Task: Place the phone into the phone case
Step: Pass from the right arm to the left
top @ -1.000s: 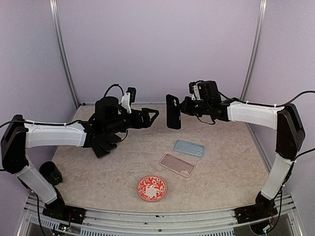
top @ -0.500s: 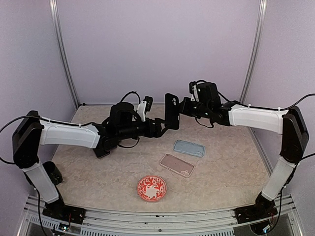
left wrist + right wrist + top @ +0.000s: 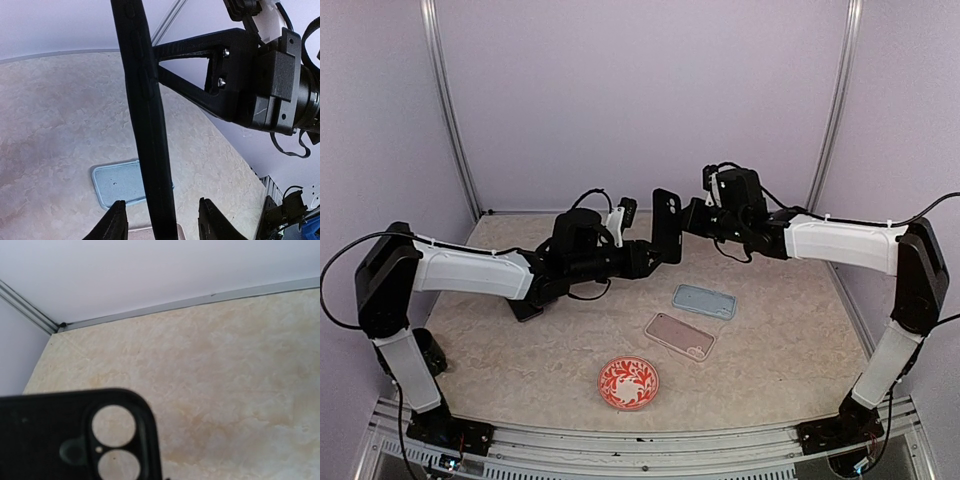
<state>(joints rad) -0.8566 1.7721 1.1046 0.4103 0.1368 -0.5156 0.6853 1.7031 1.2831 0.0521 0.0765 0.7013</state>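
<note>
Nearest the arm bases, on the tabletop: red patterned dish, untouched. Just beyond and to its right, pink phone case, lying flat, with no gripper near it. A little farther, just beside the pink case, pale blue case, hollow side up, also flat on the tabletop.

Farther back and well above all three, black case, upright in mid-air, camera cut-outs at the top. Held from the right by the right gripper, clamped tight on the upper part. Faced from the left by the left gripper, jaws part-way apart, fingers straddling the lower end of the case with a sliver of gap on each side. Not touching, to judge from the left wrist view. Empty or filled: impossible to tell.

Handling, as a guess only. Black case probably light and rubbery, apt to flex or twist under a one-sided pinch. Best taken across the thick side rims near a corner, open face left free. Pink phone likely stiff, smooth and heavier, slippery on its glass and hard to lift from flat. Best taken by the long edges.
</note>
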